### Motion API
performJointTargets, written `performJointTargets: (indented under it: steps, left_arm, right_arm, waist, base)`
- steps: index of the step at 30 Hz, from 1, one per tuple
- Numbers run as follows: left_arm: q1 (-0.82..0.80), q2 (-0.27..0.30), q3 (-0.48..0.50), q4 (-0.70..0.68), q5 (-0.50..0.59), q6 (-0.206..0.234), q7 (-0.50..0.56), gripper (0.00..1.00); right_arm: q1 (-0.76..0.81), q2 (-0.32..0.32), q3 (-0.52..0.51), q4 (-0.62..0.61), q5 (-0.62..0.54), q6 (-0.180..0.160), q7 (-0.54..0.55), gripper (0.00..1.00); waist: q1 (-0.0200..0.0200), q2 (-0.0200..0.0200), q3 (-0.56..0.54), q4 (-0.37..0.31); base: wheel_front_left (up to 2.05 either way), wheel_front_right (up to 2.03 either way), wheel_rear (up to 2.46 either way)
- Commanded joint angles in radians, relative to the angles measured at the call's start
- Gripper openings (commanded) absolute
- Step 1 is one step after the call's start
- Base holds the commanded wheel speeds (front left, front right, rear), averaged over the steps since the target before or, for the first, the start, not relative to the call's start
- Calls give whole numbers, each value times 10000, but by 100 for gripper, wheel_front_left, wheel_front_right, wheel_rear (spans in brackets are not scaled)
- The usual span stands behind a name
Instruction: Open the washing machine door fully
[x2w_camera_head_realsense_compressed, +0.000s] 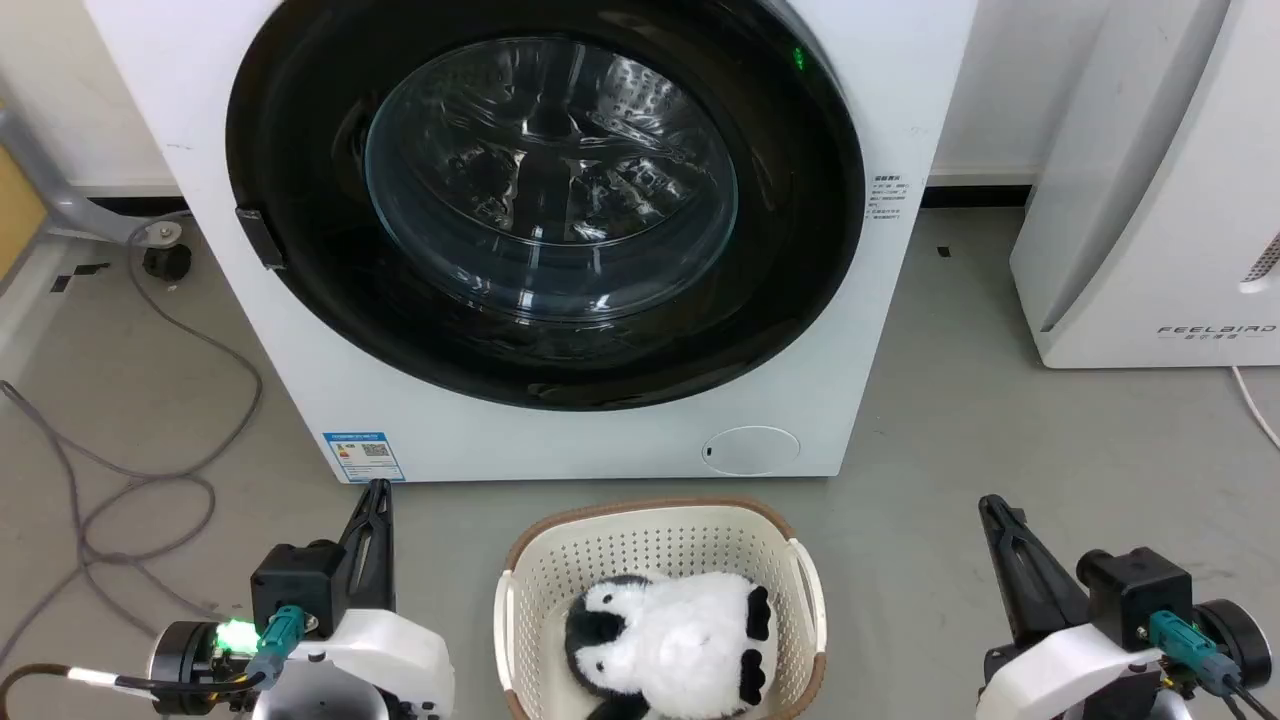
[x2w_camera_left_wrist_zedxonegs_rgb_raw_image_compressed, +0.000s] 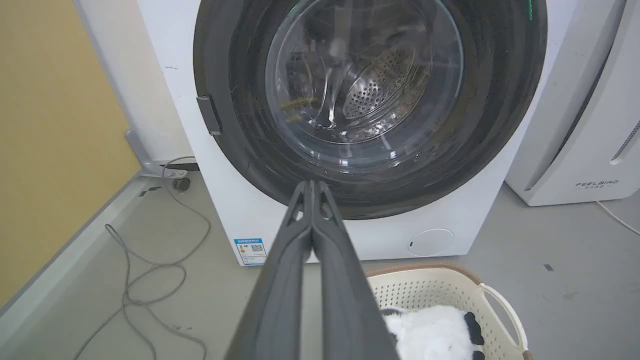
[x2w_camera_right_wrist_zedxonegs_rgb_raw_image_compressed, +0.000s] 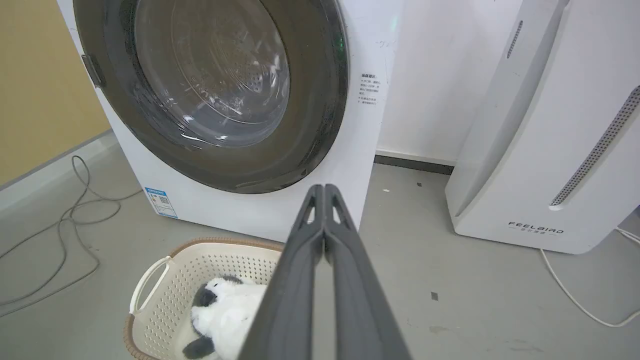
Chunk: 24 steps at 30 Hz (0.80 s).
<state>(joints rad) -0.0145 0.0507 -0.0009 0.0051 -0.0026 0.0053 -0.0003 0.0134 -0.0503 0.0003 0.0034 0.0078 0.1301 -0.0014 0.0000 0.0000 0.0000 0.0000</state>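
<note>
Washing machine door (x2w_camera_head_realsense_compressed: 545, 190) sits shut, handle tab (x2w_camera_head_realsense_compressed: 260, 238) on its left edge. Left gripper (x2w_camera_head_realsense_compressed: 378, 492) and right gripper (x2w_camera_head_realsense_compressed: 992, 505) hang low, jaws pinched together, empty. Risk imo: tips skidding off that small tab, or clipping the laundry basket (x2w_camera_head_realsense_compressed: 520, 580).

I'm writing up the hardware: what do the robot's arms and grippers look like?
The left gripper and right gripper each have two long tapering dark fingers, a black block and a glossy white shell. Teal plugs carry dark cables; a green light glows on the left.
</note>
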Motion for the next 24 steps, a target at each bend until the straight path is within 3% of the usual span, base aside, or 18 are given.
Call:
performJointTargets:
  steps: [1, 16, 17, 24]
  left_arm:
    - [145, -5, 9, -51, 26, -53, 3, 0]
    - [145, -5, 9, -51, 26, -53, 3, 0]
    - [-1, -2, -1, 4, -1, 7, -3, 100]
    - [-12, -2, -44, 36, -33, 62, -89, 100]
  right_arm:
    - [-134, 1, -3, -34, -78, 6, 14, 0]
    - [-134, 1, -3, -34, -78, 6, 14, 0]
    - [1, 0, -2, 0, 5, -2, -6, 100]
    - [10, 0, -53, -40, 128, -2, -90, 100]
  waist:
    - [0, 0, 0, 0]
    - [0, 0, 0, 0]
    - [0, 0, 0, 0]
    - [0, 0, 10, -1]
  base:
    - [0, 0, 0]
    - [0, 0, 0]
    - [0, 0, 0]
    - [0, 0, 0]
